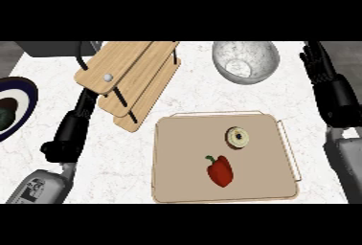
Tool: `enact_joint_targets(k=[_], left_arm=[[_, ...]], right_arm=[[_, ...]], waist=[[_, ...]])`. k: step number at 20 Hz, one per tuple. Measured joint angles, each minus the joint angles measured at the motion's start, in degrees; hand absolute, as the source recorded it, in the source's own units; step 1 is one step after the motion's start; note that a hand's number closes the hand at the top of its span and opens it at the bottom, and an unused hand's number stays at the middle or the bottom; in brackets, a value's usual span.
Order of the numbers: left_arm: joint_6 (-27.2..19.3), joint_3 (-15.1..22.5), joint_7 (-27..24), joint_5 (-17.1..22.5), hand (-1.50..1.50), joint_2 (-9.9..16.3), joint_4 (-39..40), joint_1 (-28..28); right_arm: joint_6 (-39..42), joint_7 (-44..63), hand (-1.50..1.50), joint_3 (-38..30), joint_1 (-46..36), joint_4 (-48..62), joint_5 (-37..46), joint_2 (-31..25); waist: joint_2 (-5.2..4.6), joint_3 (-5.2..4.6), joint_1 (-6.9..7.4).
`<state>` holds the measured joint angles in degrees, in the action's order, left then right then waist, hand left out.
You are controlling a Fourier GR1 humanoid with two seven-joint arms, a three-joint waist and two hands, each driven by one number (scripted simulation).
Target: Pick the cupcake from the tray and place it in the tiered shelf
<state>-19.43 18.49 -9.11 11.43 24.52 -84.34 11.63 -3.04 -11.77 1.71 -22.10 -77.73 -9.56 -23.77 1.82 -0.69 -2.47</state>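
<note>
The cupcake (238, 137), seen from above as a pale ring with a dark centre, sits in the upper right part of the beige tray (176, 186). The wooden tiered shelf (134, 72) stands tilted at the upper left, just beyond the tray's far left corner. My right hand (320, 64) is at the right edge, fingers straight and pointing away, well to the right of the tray and holding nothing. My left hand (81, 111) reaches up along the shelf's left side, and most of it is in plain view.
A red bell pepper (220, 171) lies on the tray in front of the cupcake. A metal bowl (245, 60) stands beyond the tray at the upper right. A blue-rimmed plate (21, 103) with dark food shows at the left edge.
</note>
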Motion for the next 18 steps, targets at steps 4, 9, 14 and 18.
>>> enact_joint_targets(k=[4, 9, 14, 18], left_arm=[[1.1, 0.9, 0.6, -0.2, 0.0, 0.1, -1.1, -2.5], [3.0, 0.8, 1.5, 0.7, 0.0, 1.1, -2.6, -3.3], [5.2, 0.8, 2.8, 1.8, 0.0, 0.9, -2.0, -2.5], [6.5, 0.4, 3.5, 2.5, 0.0, 1.0, -1.6, -2.1]], right_arm=[[-3.0, 4.5, -1.5, -1.2, 3.4, -1.1, 3.6, -3.7], [-8.8, 12.1, 1.5, -2.0, 8.3, 4.2, 12.7, -11.1], [-9.1, 11.9, -1.5, -3.1, 10.6, 5.8, 8.7, -5.7], [-4.4, 9.4, -1.5, -1.1, 11.6, 3.5, 7.1, -5.0]], waist=[[-0.76, 0.62, 0.86], [-1.43, 1.14, 0.43], [-1.27, 1.67, 1.11], [-1.02, 1.73, 1.42]])
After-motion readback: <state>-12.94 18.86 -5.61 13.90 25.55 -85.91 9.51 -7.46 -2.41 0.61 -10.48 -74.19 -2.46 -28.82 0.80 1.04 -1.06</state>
